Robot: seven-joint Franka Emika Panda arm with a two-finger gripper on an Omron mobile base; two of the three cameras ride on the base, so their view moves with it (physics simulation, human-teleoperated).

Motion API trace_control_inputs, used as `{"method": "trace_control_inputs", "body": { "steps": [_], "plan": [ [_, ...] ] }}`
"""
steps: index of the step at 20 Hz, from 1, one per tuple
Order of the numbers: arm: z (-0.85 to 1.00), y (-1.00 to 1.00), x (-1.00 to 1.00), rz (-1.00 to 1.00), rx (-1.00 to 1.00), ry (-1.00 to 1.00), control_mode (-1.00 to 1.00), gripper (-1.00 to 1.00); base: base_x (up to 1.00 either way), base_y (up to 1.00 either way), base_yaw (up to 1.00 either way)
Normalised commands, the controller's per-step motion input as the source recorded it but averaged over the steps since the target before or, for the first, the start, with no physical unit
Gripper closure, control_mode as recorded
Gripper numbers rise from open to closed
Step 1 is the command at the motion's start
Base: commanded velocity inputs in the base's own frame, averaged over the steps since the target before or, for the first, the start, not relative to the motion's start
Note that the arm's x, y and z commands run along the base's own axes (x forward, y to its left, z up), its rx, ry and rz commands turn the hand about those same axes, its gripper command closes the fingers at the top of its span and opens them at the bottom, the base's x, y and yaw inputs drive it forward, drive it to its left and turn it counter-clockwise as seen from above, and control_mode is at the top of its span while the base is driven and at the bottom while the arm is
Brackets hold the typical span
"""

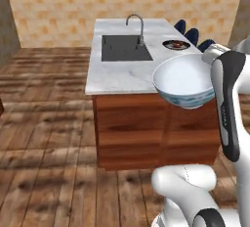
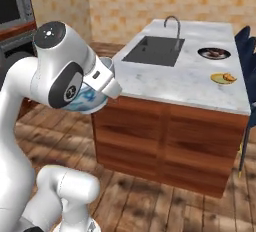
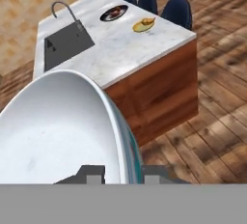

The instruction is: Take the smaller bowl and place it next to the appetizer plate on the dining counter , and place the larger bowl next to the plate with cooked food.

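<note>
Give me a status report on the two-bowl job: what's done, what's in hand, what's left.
Done: no bowl stands beside either plate yet. In hand: the claw carries the larger bowl in the air, short of the dining counter. Left: set it by the dark plate with cooked food, then put the smaller bowl next to the yellow appetizer plate.

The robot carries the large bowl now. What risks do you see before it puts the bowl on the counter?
1. The bowl is gripped by its rim alone, in the air short of the counter; it could slip and fall to the floor.
2. Its carrying height looks close to the counter's near edge, so it might strike there.
3. The dark plate and the yellow plate sit close together; the bowl could knock one when set down.
</note>
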Motion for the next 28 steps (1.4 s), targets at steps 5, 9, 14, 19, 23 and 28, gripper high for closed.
{"method": "trace_control_inputs", "body": {
  "steps": [5, 9, 14, 19, 23, 28],
  "plan": [
    [0.00, 0.00, 0.00, 0.00, 0.00, 0.00, 1.00, 1.00, 0.71, -1.00, -0.02],
    [0.00, 0.00, 0.00, 0.00, 0.00, 0.00, 1.00, 1.00, 0.36, -1.00, -0.07],
    [0.00, 0.00, 0.00, 0.00, 0.00, 0.00, 1.00, 1.00, 0.18, -1.00, -0.07],
    [0.00, 0.00, 0.00, 0.00, 0.00, 0.00, 1.00, 1.00, 0.23, -1.00, -0.07],
    [0.00, 0.00, 0.00, 0.00, 0.00, 0.00, 1.00, 1.00, 0.38, -1.00, -0.01],
    [0.00, 0.00, 0.00, 0.00, 0.00, 0.00, 1.00, 1.00, 0.70, -1.00, 0.00]
  ]
}}
